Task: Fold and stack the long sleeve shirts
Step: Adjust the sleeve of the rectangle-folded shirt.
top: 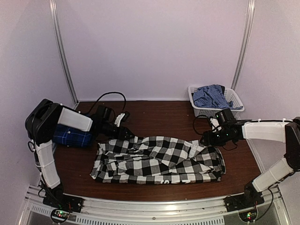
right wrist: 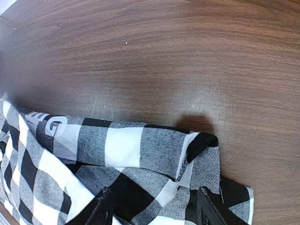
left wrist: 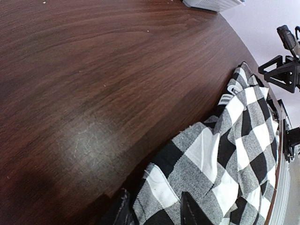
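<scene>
The black-and-white checked shirt [top: 159,159] lies crumpled and spread across the table's middle. White lettering [right wrist: 51,125] shows on it in the right wrist view. The dark blue plaid shirt [top: 71,137] lies folded at the left, partly hidden behind my left arm. My left gripper [top: 127,133] is low at the checked shirt's far left corner. Its jaws stand apart, with the cloth [left wrist: 201,154] lying loose between them around the left gripper [left wrist: 157,212]. At the shirt's far right corner my right gripper [top: 206,138] is open, and a folded edge [right wrist: 154,150] lies in front of the right gripper [right wrist: 154,212].
A white basket [top: 197,109] stands at the back right with a light blue checked cloth [top: 211,96] heaped in it. A black cable [top: 110,95] loops over the table's back left. Bare brown tabletop [top: 159,119] stretches behind the shirt. White walls enclose the table.
</scene>
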### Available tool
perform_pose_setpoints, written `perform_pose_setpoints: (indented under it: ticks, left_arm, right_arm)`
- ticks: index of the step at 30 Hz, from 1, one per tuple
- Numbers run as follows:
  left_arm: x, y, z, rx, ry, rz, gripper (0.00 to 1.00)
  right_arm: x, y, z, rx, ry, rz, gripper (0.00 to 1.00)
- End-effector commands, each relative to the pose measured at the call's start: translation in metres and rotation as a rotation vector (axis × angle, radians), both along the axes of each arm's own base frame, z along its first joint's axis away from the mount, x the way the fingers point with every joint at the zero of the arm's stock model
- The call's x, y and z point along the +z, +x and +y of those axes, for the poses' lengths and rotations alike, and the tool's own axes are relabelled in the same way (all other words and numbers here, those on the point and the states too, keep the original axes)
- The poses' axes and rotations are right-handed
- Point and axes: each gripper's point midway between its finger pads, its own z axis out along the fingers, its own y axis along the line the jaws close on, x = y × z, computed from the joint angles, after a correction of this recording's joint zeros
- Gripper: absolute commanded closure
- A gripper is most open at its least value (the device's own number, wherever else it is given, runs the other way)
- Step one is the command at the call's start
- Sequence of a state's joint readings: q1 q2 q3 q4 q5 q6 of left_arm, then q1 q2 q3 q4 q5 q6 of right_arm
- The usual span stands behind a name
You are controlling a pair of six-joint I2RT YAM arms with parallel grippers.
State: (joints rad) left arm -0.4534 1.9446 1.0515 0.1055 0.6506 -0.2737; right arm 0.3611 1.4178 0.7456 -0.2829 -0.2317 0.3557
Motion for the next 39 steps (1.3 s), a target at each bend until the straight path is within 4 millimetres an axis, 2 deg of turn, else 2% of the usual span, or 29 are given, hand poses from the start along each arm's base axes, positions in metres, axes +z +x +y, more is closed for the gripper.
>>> perform_pose_setpoints:
  ticks: [1, 7, 12, 15, 18, 21, 22, 30, 34, 39]
  left_arm:
    - [0.005, 0.005, 0.001, -0.006, -0.014, -0.052, 0.64]
    - [0.001, 0.005, -0.001, -0.011, -0.018, -0.042, 0.68]
    - [-0.008, 0.005, 0.0, -0.009, -0.009, -0.026, 0.68]
    - [-0.011, 0.003, 0.0, -0.011, -0.007, -0.017, 0.72]
    - [-0.01, 0.001, 0.0, -0.017, -0.016, -0.011, 0.81]
    - [-0.003, 0.0, -0.002, -0.023, -0.035, -0.015, 0.98]
    - [0.001, -0.001, -0.003, -0.026, -0.042, -0.015, 1.0]
    - [0.038, -0.008, -0.006, -0.041, -0.073, 0.044, 1.0]
    - [0.054, -0.019, -0.004, -0.038, -0.074, 0.119, 1.0]
    - [0.085, -0.029, -0.002, -0.032, -0.1, 0.127, 1.0]
  right_arm:
    - [-0.005, -0.001, 0.003, -0.001, 0.006, 0.006, 0.39]
    - [-0.003, -0.002, 0.004, -0.002, 0.009, 0.003, 0.39]
    - [0.001, -0.003, 0.004, -0.003, 0.011, -0.004, 0.39]
    - [0.003, -0.003, 0.004, -0.004, 0.01, -0.009, 0.38]
    - [0.006, -0.002, 0.003, -0.006, 0.006, -0.015, 0.38]
    - [0.007, -0.001, 0.003, -0.006, 0.006, -0.018, 0.38]
    - [0.008, -0.001, 0.003, -0.006, 0.006, -0.022, 0.38]
    - [0.009, -0.003, 0.0, -0.009, -0.006, -0.032, 0.38]
    - [0.008, -0.003, 0.001, -0.006, 0.0, -0.033, 0.38]
    - [0.007, -0.003, 0.0, -0.002, -0.011, -0.035, 0.38]
